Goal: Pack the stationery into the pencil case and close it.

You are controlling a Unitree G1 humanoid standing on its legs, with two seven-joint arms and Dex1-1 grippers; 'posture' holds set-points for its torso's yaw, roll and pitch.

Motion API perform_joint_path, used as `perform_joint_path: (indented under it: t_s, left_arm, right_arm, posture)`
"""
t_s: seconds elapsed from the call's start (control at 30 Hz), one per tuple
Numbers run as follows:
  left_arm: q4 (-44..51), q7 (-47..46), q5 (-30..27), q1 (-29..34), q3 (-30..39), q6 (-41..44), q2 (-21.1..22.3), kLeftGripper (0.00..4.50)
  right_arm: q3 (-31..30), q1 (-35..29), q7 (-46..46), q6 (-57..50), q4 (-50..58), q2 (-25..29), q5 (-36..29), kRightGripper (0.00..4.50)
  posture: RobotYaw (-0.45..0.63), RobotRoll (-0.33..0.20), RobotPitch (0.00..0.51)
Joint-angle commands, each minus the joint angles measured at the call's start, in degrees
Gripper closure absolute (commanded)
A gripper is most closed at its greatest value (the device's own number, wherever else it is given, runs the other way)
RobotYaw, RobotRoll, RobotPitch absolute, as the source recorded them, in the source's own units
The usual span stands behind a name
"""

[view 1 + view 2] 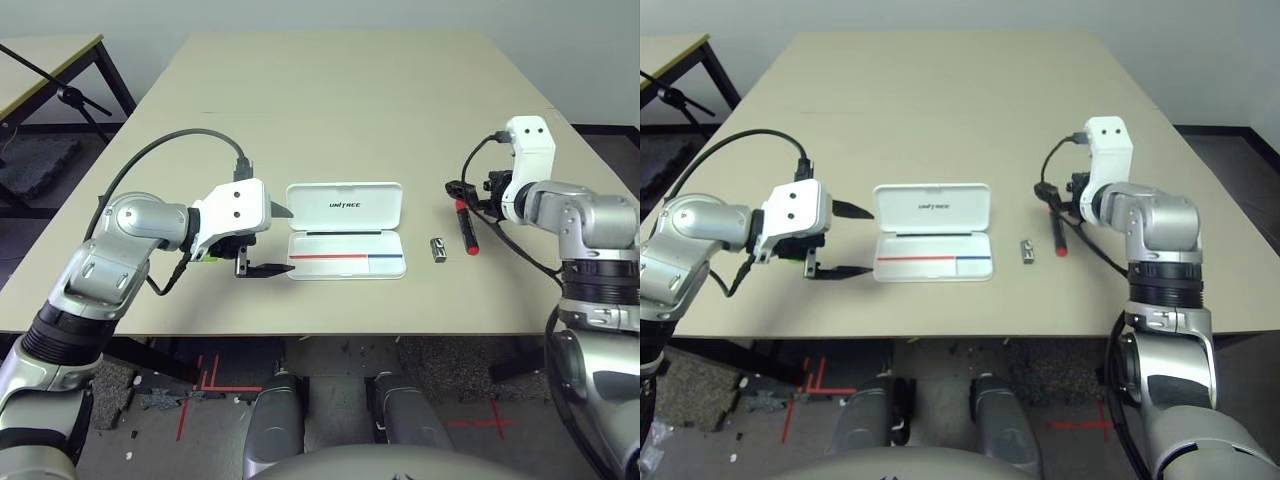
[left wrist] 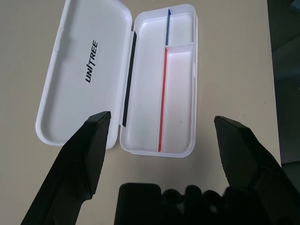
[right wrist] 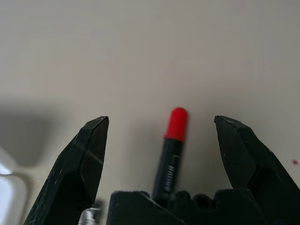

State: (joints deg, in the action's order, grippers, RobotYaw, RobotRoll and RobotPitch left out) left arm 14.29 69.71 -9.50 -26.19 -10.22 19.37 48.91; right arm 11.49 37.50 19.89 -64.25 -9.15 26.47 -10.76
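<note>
So the pencil case (image 1: 345, 230) is lying open flat on the table (image 1: 330, 90), lid folded back and nothing sitting inside. The left gripper (image 1: 278, 240) is hanging just beside its left end, fingers spread wide. Over on the right, the right gripper (image 3: 161, 140) is hovering with fingers apart right over the red marker (image 1: 466, 228), and the small pencil sharpener is lying between marker and case.

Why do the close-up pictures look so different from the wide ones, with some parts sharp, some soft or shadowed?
Left wrist view: the pencil case is crisp and evenly lit, while the left gripper looms soft. Right wrist view: the marker is slightly soft, with a dim shadow on the table. Left eye view: even light, no strong glare.
</note>
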Motion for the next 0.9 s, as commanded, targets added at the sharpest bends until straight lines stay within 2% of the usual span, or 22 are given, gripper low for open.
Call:
perform_joint_path:
  t_s: [0.03, 0.73, 0.9]
  left_arm:
    - [-0.2, -0.4, 0.6, -0.4, -1.1, -0.2, -0.3, 0.04]
    - [0.7, -1.3, 1.1, -0.7, -2.2, 0.5, -0.8, 0.04]
    - [0.7, -1.3, 1.1, -0.6, -2.3, 0.6, -0.7, 0.0]
  right_arm:
    - [-0.3, -1.7, -1.4, 0.8, -2.6, 0.3, 0.7, 0.0]
    - [-5.2, -1.6, 0.8, 8.5, -16.8, -0.2, 1.3, 0.0]
    - [-5.0, -1.5, 0.7, 9.2, -17.5, 0.2, 1.7, 1.62]
  posture:
    - [-0.05, 0.0, 0.056]
    - [-0.03, 0.0, 0.057]
    - [-0.04, 0.0, 0.059]
